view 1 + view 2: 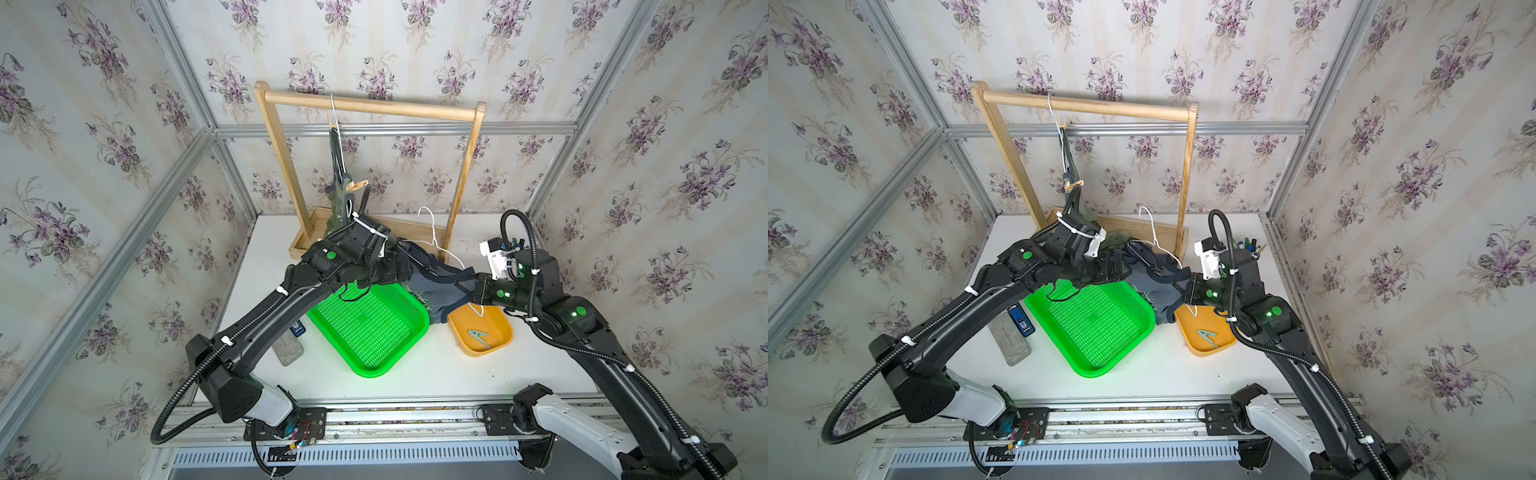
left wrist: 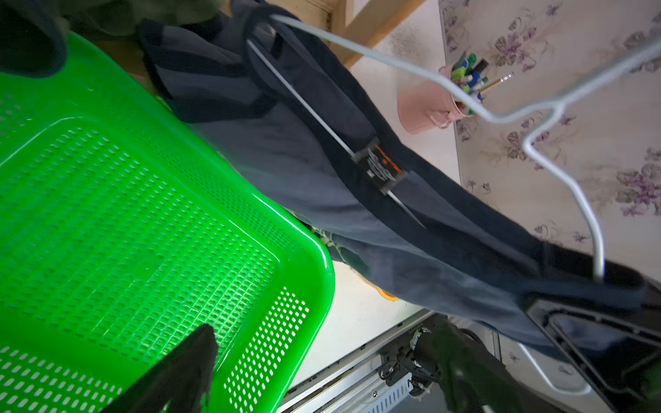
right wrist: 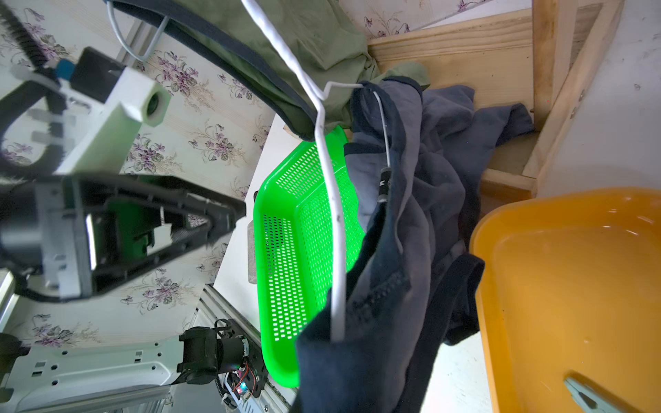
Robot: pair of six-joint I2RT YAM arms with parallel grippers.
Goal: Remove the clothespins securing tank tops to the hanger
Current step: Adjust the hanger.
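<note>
In both top views alone we see a tan clothespin [image 1: 358,184] on the olive tank top [image 1: 337,193], hung on the far wooden rack [image 1: 374,107]. Only the left wrist view gives us the neck label [image 2: 382,168] of the navy tank top [image 2: 322,200] (orange and white print, unreadable). The right hand [image 1: 462,284] clamps that top's strap by its white hanger [image 3: 339,271]; the left hand [image 2: 136,193] gapes wide above the green basket [image 1: 374,332]. A grey-green clothespin [image 1: 480,337] lies in the orange tray [image 1: 500,328], near right.

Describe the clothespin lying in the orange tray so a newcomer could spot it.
On the white table, beside the green perforated basket, sits a smaller orange tray. The clothespin lies alone inside it, grey-green, unlike the tan wooden clothespin clipped to the hanging olive tank top.
</note>
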